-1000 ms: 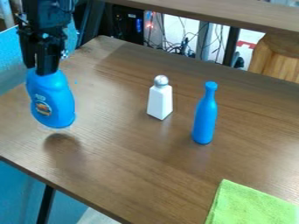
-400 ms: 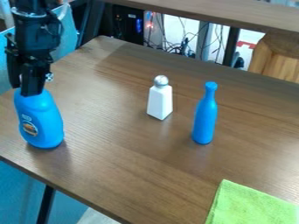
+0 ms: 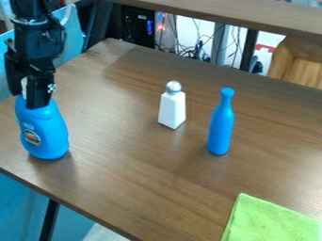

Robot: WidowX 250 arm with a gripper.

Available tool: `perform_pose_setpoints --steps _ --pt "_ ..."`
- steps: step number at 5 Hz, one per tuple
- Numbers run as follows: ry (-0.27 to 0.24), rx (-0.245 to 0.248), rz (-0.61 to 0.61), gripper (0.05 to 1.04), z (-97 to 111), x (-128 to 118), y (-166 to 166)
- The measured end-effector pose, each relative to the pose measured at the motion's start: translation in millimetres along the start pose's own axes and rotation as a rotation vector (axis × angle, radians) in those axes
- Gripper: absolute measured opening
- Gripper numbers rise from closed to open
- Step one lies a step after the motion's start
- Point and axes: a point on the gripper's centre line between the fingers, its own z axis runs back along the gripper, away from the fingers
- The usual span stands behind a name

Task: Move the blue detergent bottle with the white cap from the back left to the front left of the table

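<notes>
At the left of the camera view, the black gripper [image 3: 25, 98] hangs over a blue detergent bottle [image 3: 43, 133], its fingers spread on either side of the bottle's white top [image 3: 24, 87]. The bottle stands upright on the wooden table [image 3: 129, 162], near its left edge. Around the middle stands a white shaker [image 3: 172, 109] with a silvery round cap. To its right is a slim blue bottle [image 3: 220, 126], also upright.
A green cloth [image 3: 267, 222] lies at the lower right of the table. Along the top runs a wooden shelf edge [image 3: 213, 15], with cables behind the table. The table's front edge slants down from the left.
The detergent bottle has come down and slightly left from above the table and now stands on it. The gripper moved down with it, then opened, baring the white top.
</notes>
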Motion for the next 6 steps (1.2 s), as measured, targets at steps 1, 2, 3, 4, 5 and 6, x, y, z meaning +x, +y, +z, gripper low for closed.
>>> perform_pose_setpoints --steps 1,2,3,4,5,6 --pt "-0.026 -0.018 0.001 1.016 6 -2 -4" --pt "-0.046 -0.023 0.011 1.009 23 -9 -8" --pt "-0.112 0.006 -0.007 1.006 50 -6 -15" --pt "-0.155 0.008 -0.083 1.005 66 12 -38" --pt "-0.147 -0.019 -0.156 1.005 68 44 -69" --pt "-0.193 0.008 -0.188 1.005 77 66 -111"
